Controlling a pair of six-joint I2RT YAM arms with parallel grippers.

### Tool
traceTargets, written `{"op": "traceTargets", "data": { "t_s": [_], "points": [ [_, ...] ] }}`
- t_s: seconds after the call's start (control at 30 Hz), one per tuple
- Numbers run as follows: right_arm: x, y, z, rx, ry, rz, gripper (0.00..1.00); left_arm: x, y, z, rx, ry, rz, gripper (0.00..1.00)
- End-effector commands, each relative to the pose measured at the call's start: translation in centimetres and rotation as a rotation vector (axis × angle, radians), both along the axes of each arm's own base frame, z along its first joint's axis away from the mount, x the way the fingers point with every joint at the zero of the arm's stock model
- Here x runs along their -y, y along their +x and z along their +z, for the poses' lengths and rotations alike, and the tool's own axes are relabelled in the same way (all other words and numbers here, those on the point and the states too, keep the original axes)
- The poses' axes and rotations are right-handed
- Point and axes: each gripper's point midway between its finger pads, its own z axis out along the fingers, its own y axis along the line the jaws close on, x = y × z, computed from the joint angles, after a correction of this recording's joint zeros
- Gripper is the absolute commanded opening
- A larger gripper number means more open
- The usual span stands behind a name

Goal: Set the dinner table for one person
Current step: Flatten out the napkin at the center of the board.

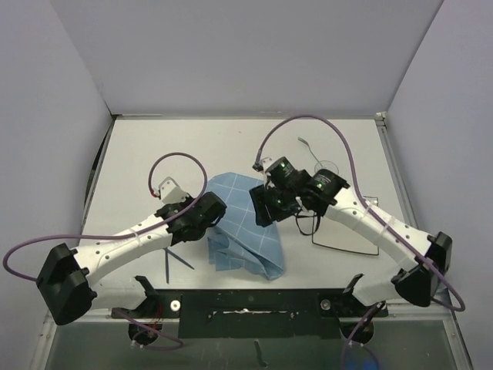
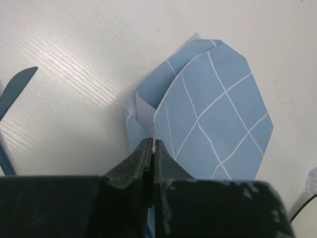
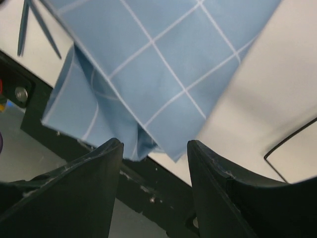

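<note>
A blue cloth mat [image 1: 245,223] with a white grid lies crumpled and folded over itself on the white dinner table [image 1: 192,146]. My left gripper [image 1: 216,210] is shut on the mat's left edge; in the left wrist view its jaws [image 2: 153,145] pinch a fold of the mat [image 2: 218,119]. My right gripper [image 1: 266,210] is open over the mat's right part, holding nothing; in the right wrist view the mat [image 3: 153,54] hangs just beyond its fingertips [image 3: 154,144].
A dark blue knife [image 1: 174,260] lies near the left arm, also seen in the left wrist view [image 2: 15,91]. A fork [image 1: 310,148] and a clear glass [image 1: 327,166] sit at the back right. A white rectangular plate with a thin black rim lies on the table. The black rail [image 1: 254,301] runs along the near edge.
</note>
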Motion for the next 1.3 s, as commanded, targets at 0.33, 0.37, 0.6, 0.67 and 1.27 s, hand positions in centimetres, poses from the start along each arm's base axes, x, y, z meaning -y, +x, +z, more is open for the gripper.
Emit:
{"op": "traceTargets", "data": {
  "t_s": [0.33, 0.37, 0.6, 0.67, 1.27],
  "points": [
    [-4.3, -11.5, -0.3, -0.065, 0.172, 0.323, 0.57, 0.1, 1.5, 2.7, 0.049, -0.031, -0.028, 0.0],
    [-4.9, -11.8, -0.4, -0.067, 0.173, 0.345, 0.57, 0.1, 1.6, 2.8, 0.05, -0.032, -0.028, 0.0],
    [-7.4, -12.1, -1.8, -0.061, 0.138, 0.433, 0.57, -0.1, 1.3, 3.0, 0.052, -0.033, -0.035, 0.0],
    [-7.9, -11.9, -1.7, -0.05, 0.136, 0.448, 0.57, -0.3, 1.2, 3.0, 0.053, -0.032, -0.034, 0.0],
    [-9.2, -9.9, -4.8, -0.025, 0.138, 0.471, 0.57, -1.9, 0.3, 4.3, 0.084, -0.03, -0.024, 0.0]
  ]
}}
